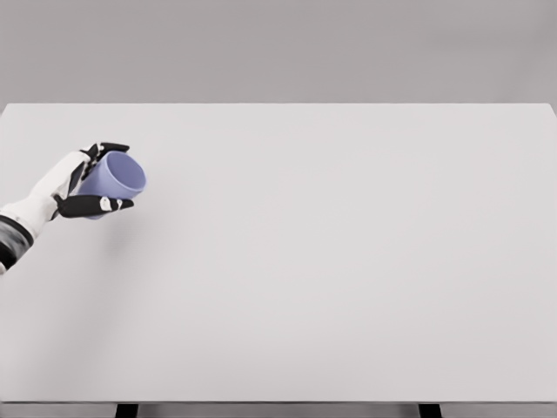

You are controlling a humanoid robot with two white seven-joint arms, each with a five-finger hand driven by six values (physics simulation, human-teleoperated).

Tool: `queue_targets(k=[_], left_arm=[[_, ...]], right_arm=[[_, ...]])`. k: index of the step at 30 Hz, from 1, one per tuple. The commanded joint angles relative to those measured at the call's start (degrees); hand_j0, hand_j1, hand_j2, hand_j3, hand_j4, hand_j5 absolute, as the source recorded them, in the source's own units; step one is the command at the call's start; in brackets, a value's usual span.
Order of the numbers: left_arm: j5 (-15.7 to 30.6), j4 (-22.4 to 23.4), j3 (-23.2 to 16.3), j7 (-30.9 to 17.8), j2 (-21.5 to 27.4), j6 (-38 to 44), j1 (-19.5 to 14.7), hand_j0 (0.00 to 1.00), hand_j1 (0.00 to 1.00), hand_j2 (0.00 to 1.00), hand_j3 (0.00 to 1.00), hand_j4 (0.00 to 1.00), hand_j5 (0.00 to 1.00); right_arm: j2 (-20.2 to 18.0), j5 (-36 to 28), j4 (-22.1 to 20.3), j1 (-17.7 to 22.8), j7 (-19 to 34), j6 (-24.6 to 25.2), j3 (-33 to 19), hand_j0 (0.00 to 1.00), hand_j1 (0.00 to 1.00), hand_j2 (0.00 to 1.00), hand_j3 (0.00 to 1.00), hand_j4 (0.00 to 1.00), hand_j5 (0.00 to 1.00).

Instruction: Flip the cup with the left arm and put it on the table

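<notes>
Head view, sole camera available: the left robot hand (91, 183) enters from the lower left edge and is closed around a lavender cup (116, 179). Dark fingers (94, 205) wrap the cup's near side, and further fingertips show over its upper rim. The cup is tilted, its open mouth facing up and to the right, towards the camera. It sits at the far left of the white worktop (331, 261). A faint shadow falls on the surface just below and to the right of the hand, which suggests the cup is held clear of the worktop; contact cannot be ruled out from this angle. The right arm is not visible anywhere in the view.

Assessment: the flip appears to be under way, with the cup neither upright nor fully inverted, and placement not yet done.

Risks noted:
- Slip during rotation. The grip looks to bear on the smooth curved wall, so further wrist roll could let the cup turn or slide within the fingers.
- Early release. Opening the fingers while the cup is tilted would land it on its edge; it would probably roll.
- Edge proximity. The cup is near the worktop's left border, so any roll leftward could carry it off.
- Rim strike. Lowering before the base is level could tip it.
</notes>
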Motion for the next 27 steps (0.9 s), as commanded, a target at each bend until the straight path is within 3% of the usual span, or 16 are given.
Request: queue_targets(k=[1, 12, 27], left_arm=[[0.68, -0.04, 2.04, -0.01, -1.64, -0.08, 0.09, 0.79, 0.79, 0.79, 0.79, 0.79, 0.79], [3.85, 0.05, 3.62, -0.01, -4.71, -3.42, 0.8, 0.8, 0.8, 0.8, 0.8, 0.8, 0.8], [4.2, 0.75, 7.49, -0.01, -10.25, -5.18, 2.38, 0.81, 0.81, 0.81, 0.81, 0.81, 0.81]], right_arm=[[0.0, 0.01, 0.01, 0.0, 0.01, 0.0, 0.0, 1.0, 1.0, 1.0, 1.0, 1.0, 1.0], [0.0, 0.01, 0.01, 0.0, 0.01, 0.0, 0.0, 1.0, 1.0, 1.0, 1.0, 1.0, 1.0], [0.0, 0.01, 0.01, 0.0, 0.01, 0.0, 0.0, 1.0, 1.0, 1.0, 1.0, 1.0, 1.0]])
